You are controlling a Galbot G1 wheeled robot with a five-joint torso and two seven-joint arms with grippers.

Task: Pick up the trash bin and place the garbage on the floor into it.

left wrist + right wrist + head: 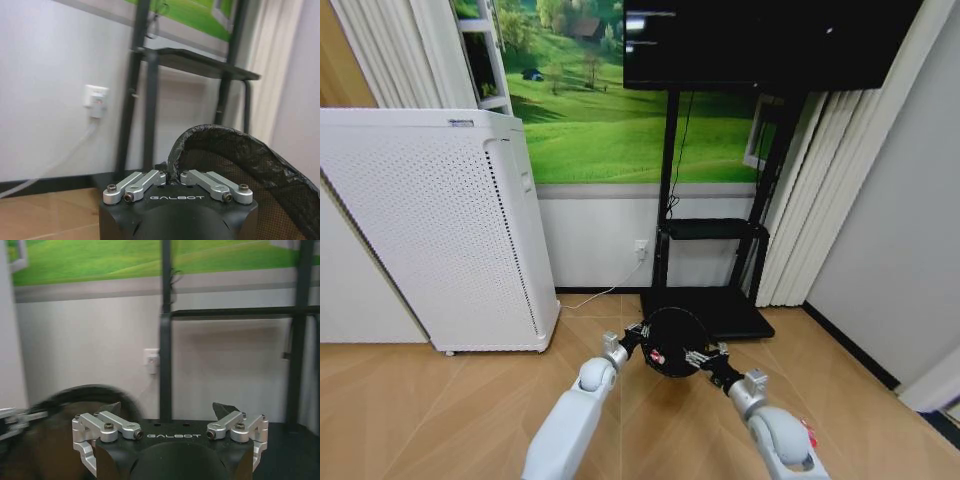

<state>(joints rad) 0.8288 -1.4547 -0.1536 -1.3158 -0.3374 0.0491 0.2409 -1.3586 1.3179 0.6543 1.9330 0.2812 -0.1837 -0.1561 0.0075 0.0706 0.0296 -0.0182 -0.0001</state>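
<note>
The trash bin (pixel 672 341) is held above the wooden floor (pixel 440 400), just in front of the black TV stand (pixel 715 300) and to the right of the white perforated appliance (pixel 430 230). Its rim is gripped by the left end effector (pixel 642 334), whose fingers are clenched on the black liner edge in the left wrist view. A red-and-white item (pixel 656 358) is seen inside the bin. The right end effector (pixel 705 357) is positioned at the bin's opposite side, fingers spread and released.

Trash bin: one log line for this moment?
left gripper: shut on trash bin rim | right gripper: open, beside bin | red-and-white garbage inside
</note>
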